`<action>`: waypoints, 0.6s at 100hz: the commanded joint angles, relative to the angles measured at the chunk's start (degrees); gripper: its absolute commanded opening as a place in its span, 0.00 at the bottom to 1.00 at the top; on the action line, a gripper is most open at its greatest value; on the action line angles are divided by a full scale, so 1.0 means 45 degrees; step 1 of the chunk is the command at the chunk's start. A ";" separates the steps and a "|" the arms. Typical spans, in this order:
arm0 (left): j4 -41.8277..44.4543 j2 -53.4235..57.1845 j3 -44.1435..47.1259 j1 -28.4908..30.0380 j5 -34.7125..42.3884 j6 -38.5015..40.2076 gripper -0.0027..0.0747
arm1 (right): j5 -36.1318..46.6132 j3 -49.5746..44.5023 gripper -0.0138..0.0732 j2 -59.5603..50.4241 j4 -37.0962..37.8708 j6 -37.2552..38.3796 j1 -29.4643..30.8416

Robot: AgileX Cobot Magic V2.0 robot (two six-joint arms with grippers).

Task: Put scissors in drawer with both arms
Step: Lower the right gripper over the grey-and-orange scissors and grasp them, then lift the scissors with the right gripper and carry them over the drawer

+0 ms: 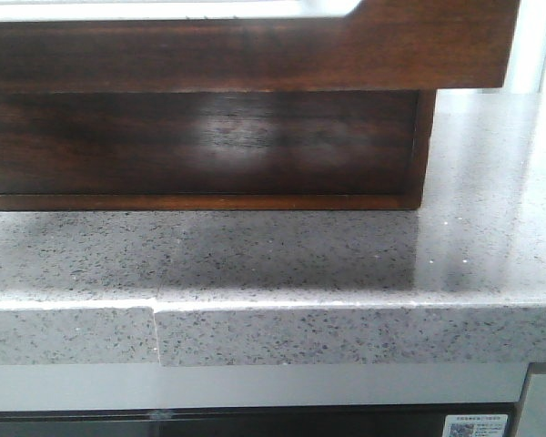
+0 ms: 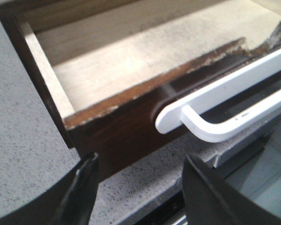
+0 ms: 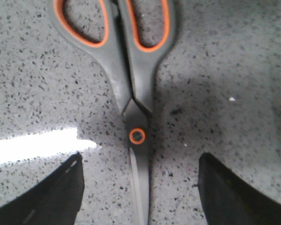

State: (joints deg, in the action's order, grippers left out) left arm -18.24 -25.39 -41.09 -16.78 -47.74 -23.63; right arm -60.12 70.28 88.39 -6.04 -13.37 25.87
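1. On the speckled grey bench [image 3: 234, 61] the scissors [image 3: 131, 84] lie closed, between the fingers of the right pincer [image 3: 139, 192], which is spread wide and holds nothing.
2. The drawer [image 2: 131, 70] stands pulled out at the bench's front edge; the left pincer [image 2: 140, 197] gapes empty beside it.
3. The grasping step seems in hand: the right pincer should lower and close on the blades near the pivot.

The speckled grey stone counter [image 1: 346, 264] bears the dark wooden drawer [image 1: 200, 146] and closed scissors [image 3: 133, 93], seemingly flat.
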 commanded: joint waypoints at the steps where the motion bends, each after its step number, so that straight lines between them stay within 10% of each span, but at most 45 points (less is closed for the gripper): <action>1: -0.0163 -0.0204 -0.0435 -0.0102 0.1241 0.0129 0.51 | -0.0322 0.0848 0.68 0.0185 -0.0046 -0.0603 -0.0198; 60: -0.0135 -0.0204 -0.0435 -0.0102 0.1480 0.0129 0.51 | -0.1307 0.2609 0.67 0.2212 0.0817 -0.0687 -0.0871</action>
State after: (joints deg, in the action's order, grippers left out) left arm -17.82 -25.39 -41.09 -16.78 -45.44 -23.63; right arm -65.37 79.99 100.51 -3.02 -15.82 21.69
